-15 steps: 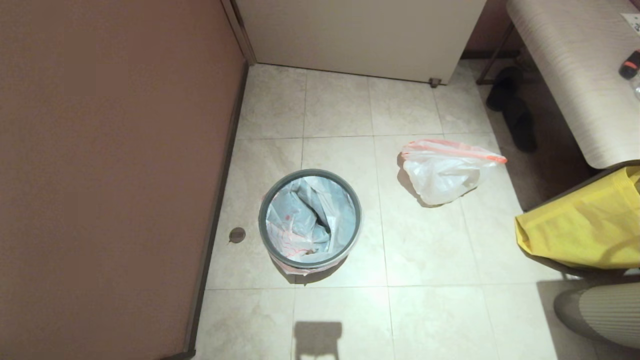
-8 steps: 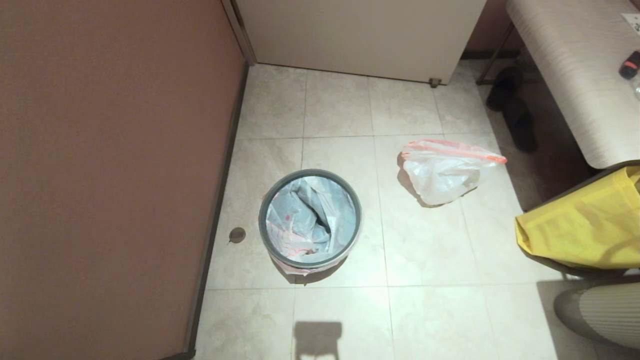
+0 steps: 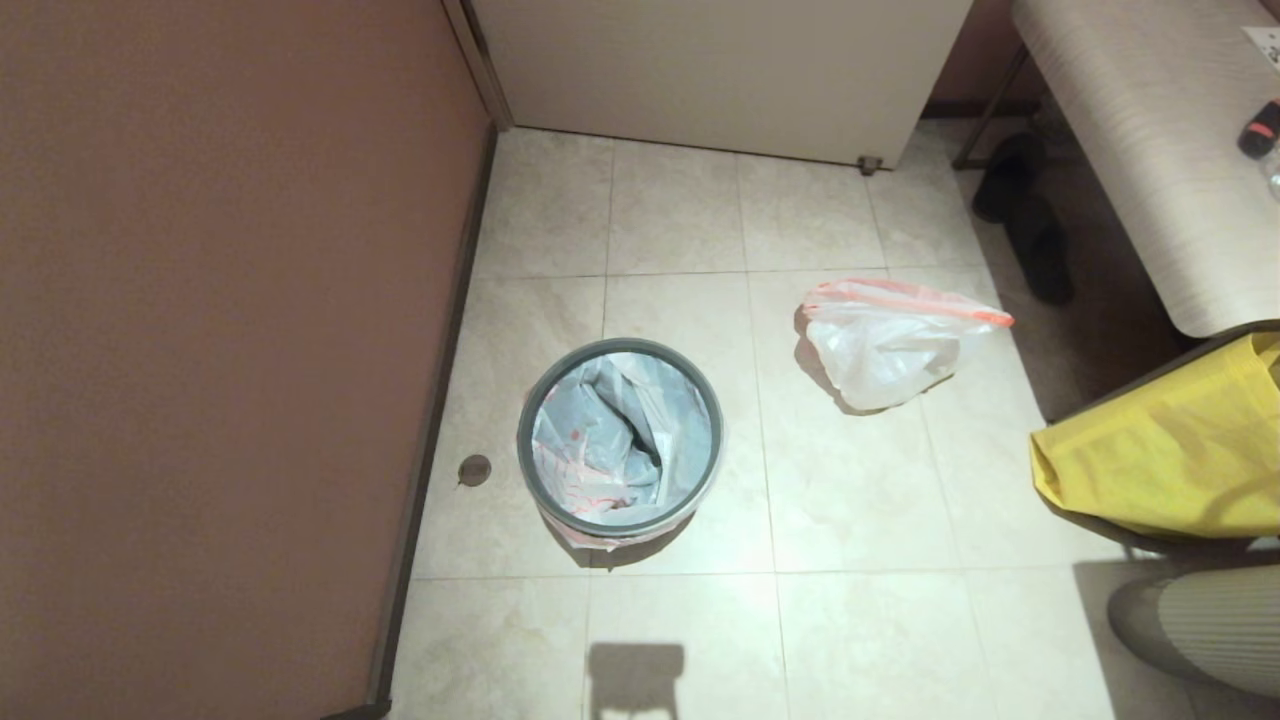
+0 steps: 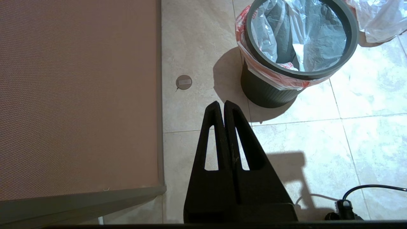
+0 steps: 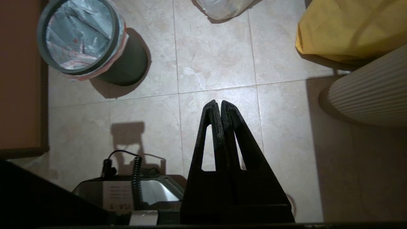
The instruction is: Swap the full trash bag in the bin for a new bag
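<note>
Bin [image 3: 620,440] first: in the head view we see it at centre frame, round, grey-rimmed, lined with the new bag [image 3: 600,450], translucent with red print, its edge folded out under the rim. Right of it and well apart, the full trash bag [image 3: 885,345] lies bunched on the tiles, orange-red band on top.

From the left wrist view, our left gripper [image 4: 224,106] has its fingers pressed together, empty, above the tiles.

From the right wrist view, our right gripper [image 5: 219,105] is likewise closed and empty.
</note>
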Controlling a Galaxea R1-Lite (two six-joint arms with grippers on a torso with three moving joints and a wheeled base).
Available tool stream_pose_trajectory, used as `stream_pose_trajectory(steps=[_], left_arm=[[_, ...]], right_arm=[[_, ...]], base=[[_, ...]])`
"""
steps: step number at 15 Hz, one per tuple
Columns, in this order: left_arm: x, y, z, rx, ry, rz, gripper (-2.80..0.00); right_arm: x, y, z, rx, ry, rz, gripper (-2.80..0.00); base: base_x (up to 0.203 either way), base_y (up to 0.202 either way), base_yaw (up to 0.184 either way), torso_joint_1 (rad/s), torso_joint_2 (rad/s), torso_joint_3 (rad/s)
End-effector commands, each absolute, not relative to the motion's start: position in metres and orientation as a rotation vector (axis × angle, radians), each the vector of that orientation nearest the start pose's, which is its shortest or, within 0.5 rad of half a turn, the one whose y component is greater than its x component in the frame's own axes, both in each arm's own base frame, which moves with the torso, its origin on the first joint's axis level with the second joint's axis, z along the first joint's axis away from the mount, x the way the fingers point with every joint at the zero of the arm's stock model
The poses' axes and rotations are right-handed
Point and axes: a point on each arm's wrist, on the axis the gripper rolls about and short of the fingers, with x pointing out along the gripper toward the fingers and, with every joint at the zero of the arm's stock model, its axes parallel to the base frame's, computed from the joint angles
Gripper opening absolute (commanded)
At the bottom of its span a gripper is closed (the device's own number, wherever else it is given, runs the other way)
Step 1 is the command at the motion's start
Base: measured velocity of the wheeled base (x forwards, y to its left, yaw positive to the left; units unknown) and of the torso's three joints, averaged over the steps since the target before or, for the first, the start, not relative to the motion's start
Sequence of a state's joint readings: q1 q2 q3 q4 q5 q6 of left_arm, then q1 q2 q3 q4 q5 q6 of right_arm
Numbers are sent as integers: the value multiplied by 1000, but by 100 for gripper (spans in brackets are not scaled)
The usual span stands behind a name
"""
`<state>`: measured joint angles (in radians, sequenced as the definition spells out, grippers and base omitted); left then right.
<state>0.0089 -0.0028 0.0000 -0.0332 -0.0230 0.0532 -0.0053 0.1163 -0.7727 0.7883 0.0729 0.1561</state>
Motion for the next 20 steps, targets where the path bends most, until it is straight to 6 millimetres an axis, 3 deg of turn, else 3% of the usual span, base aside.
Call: stream_pose_trajectory(steps=[1, 5, 8, 20], left_arm=[[-23, -1, 79, 56, -34, -13, -280], [-23, -1, 79, 54, -34, -13, -280], [-23, -1, 79, 54, -34, -13, -280], [-23, -1, 79, 54, -34, -13, -280]], right_arm=[[-87, 1, 154, 138, 106, 27, -280], [-43, 0, 108, 115, 48, -24, -280], [-27, -1, 83, 110, 10, -50, -280], [-24, -1, 76, 55, 13, -45, -280]], base=[[0, 0, 0, 0, 0, 0], [0, 0, 0, 0, 0, 0], [0, 0, 0, 0, 0, 0], [0, 0, 0, 0, 0, 0]])
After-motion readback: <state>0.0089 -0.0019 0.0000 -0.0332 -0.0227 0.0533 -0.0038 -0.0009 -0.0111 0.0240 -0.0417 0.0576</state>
